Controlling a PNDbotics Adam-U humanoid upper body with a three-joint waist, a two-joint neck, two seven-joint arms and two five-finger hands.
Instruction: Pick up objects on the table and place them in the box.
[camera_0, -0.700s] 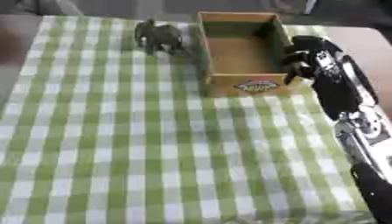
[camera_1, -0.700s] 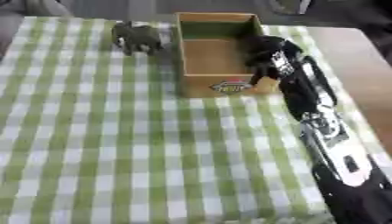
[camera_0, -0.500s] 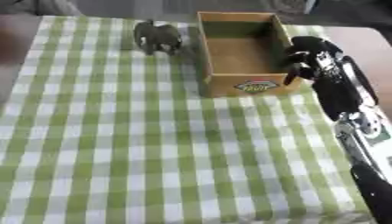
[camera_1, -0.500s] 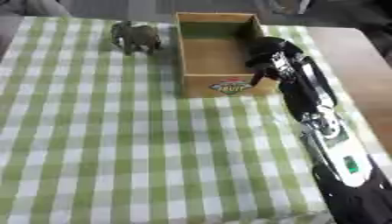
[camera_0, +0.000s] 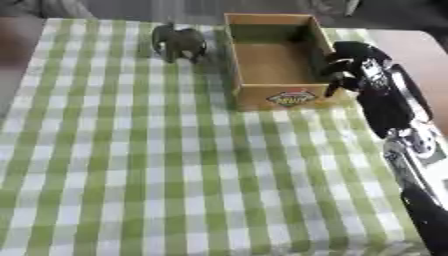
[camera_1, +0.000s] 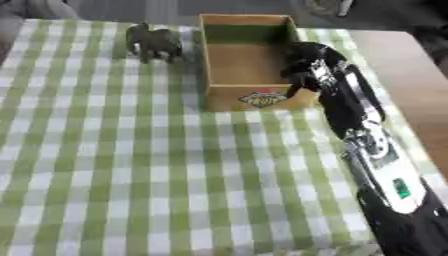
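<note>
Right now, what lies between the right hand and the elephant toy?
The open cardboard box: right hand at its right wall, elephant toy beyond its left wall; both eye views show this.

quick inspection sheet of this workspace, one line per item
surface: green and white checked cloth covering the table, bare brown tabletop showing at the right
job's things: open cardboard box at the far middle, nothing visible inside; dark toy elephant standing on the cloth just left of the box
clutter: nothing seen
hands: right hand at the box's right wall, fingers curled, no object seen in it; left hand not in view
cables: nothing seen
surroundings: dark blurred shapes beyond the far edge, not identifiable
</note>
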